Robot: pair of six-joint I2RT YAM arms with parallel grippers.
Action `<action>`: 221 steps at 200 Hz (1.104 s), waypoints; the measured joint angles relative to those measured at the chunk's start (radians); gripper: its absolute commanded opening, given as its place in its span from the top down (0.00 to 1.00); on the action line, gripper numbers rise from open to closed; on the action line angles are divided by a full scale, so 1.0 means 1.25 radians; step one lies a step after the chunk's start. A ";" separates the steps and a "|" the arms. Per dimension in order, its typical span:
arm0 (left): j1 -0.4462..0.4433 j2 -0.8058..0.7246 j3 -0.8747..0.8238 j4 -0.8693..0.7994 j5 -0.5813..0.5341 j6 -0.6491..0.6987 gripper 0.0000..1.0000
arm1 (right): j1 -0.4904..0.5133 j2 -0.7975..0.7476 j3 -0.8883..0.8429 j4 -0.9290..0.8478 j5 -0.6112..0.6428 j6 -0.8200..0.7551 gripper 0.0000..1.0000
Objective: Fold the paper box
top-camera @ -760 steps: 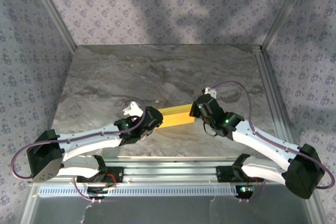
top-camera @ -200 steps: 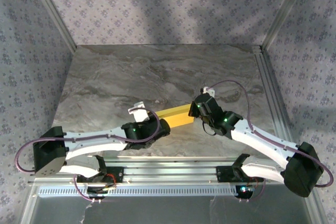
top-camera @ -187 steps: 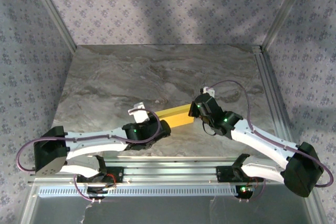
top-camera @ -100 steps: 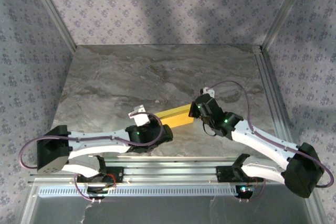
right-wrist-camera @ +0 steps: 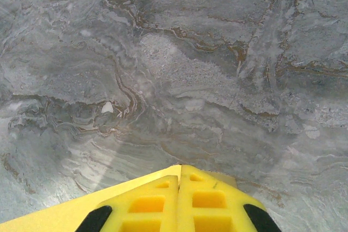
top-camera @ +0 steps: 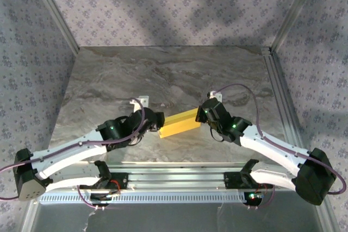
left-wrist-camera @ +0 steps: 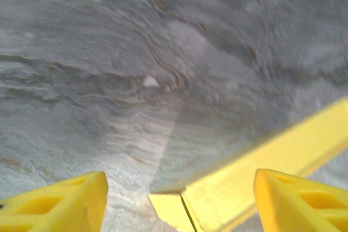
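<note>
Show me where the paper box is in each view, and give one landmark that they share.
Top external: paper box, mid-frame, slanting up to the right.
Left wrist: lower right, a yellow bar rising to the right edge.
Right wrist: bottom left, a yellow strip.
Shared landmark: the veined marble table.

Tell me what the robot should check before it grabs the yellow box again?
1. The left gripper is open: ok, its jaws are spread wide.
2. The near end of the paper box sits between those jaws: ok in the left wrist view.
3. The right gripper is shut at the box's other end: ok, its pads are pressed together.
4. The right gripper really pinches the box: cannot tell.
5. The end flap near the left gripper is tucked in: cannot tell, the view is blurry there.
</note>
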 measured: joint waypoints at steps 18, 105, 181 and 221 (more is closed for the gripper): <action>-0.001 0.037 0.030 -0.005 0.068 0.097 0.27 | 0.000 0.002 0.000 0.001 0.000 -0.002 1.00; 0.020 0.123 0.072 0.062 0.139 0.446 0.30 | 0.003 0.004 0.002 0.001 0.006 -0.006 1.00; 0.110 0.223 0.137 0.022 0.352 0.725 0.23 | -0.020 0.014 0.010 0.003 -0.026 -0.034 1.00; 0.110 0.262 0.139 0.018 0.418 0.779 0.24 | -0.027 0.025 0.018 0.005 -0.041 -0.047 1.00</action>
